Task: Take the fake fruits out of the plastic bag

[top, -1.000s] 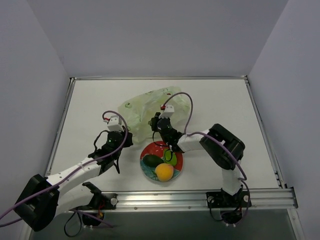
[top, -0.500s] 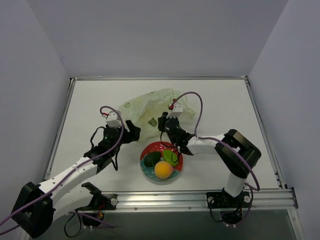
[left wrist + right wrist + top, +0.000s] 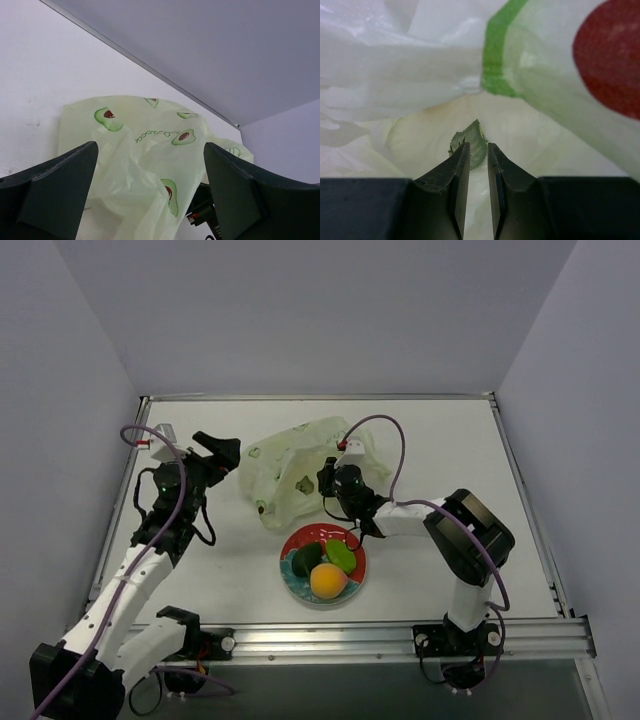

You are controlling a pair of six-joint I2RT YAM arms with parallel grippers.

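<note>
Three of the fake fruits, a dark green one (image 3: pixel 306 560), a light green one (image 3: pixel 342 556) and an orange one (image 3: pixel 328 582), lie together on the floral plate (image 3: pixel 318 531). The fourth is not in the open and is probably inside the plastic bag (image 3: pixel 295 465), which slumps on the table (image 3: pixel 200 570) just behind the plate. A second ago the right gripper (image 3: pixel 476 146) was at the bag's mouth; now it is still there, jaws drawn to a narrow slit with a small green leaf (image 3: pixel 476 131) at their tips, and whether they pinch it cannot be told. The left gripper (image 3: pixel 150 147), clenched at the bag's near edge a moment ago, has released and lifted clear with jaws spread wide, so the bag lies slack and unheld for the last pick.
</note>
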